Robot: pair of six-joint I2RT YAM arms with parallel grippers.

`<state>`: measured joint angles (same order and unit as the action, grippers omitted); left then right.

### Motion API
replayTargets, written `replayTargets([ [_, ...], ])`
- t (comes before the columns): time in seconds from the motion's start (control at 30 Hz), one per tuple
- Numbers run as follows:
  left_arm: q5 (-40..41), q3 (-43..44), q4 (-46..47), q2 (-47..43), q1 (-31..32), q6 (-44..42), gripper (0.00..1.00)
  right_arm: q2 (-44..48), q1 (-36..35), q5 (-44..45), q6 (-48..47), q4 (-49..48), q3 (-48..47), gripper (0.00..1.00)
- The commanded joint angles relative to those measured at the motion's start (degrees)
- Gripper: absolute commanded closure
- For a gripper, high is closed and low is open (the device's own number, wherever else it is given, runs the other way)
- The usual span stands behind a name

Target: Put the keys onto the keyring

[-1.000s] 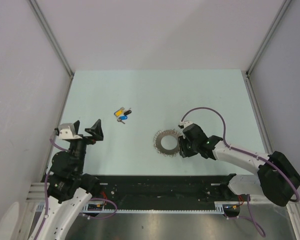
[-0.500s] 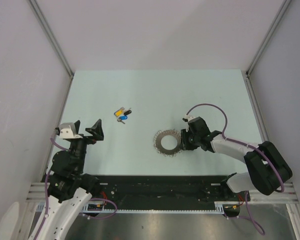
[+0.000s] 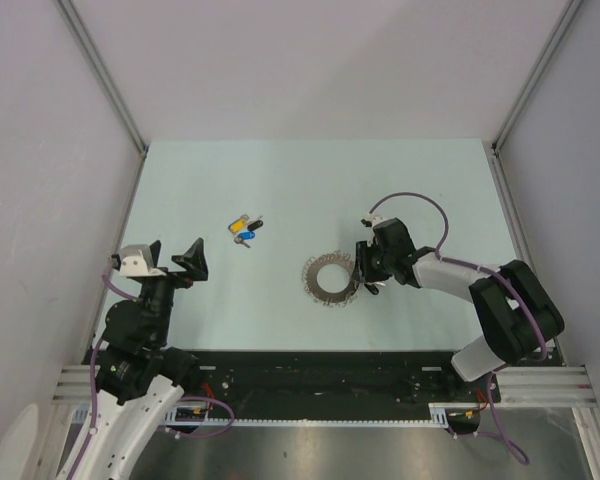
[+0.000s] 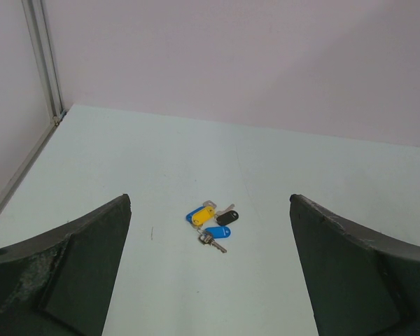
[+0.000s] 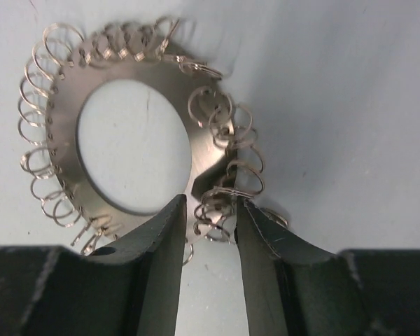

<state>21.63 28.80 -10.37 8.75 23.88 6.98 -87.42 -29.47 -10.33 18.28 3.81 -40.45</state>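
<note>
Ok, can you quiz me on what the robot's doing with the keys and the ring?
1. True or false: the keys are already on the keyring.
2. What is the right gripper closed around? A) a key B) the keyring's edge C) nothing
3. Fill in: the left gripper is wide ____ and holds nothing.

Key: 1 false; 2 C; 3 open.
</note>
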Motion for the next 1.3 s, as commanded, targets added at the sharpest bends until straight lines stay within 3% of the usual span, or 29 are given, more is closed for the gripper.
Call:
replayTargets([
  [0.0,-0.89,-0.5,1.85,0.48,0.12,-1.27,0.0,1.18,0.38,2.77,-2.9,-3.2,-4.29,0.6],
  [0.13,-0.89,-0.58,1.93,0.3,0.12,-1.27,0.0,5.49,-1.28,6.62,-3.34,0.83,-4.29,0.6],
  [0.37,-1.06,-0.49,1.85,-0.14,0.12,-1.1,0.0,9.98,-11.38,18.75,-1.41,11.2,-4.29,0.59],
  [0.63,-1.24,-0.5,1.93,-0.67,0.2,-1.01,0.0,8.23,-19.03,23.42,5.7,10.6,-4.11,0.59],
  [0.93,-1.24,-0.5,1.76,-0.67,0.2,-0.92,0.0,3.31,-22.12,27.73,8.08,10.42,-4.2,0.59],
  [1.27,-1.41,-0.5,2.02,-0.32,0.2,-1.01,0.0,6.2,-20.71,34.14,7.82,16.57,-4.12,0.6],
])
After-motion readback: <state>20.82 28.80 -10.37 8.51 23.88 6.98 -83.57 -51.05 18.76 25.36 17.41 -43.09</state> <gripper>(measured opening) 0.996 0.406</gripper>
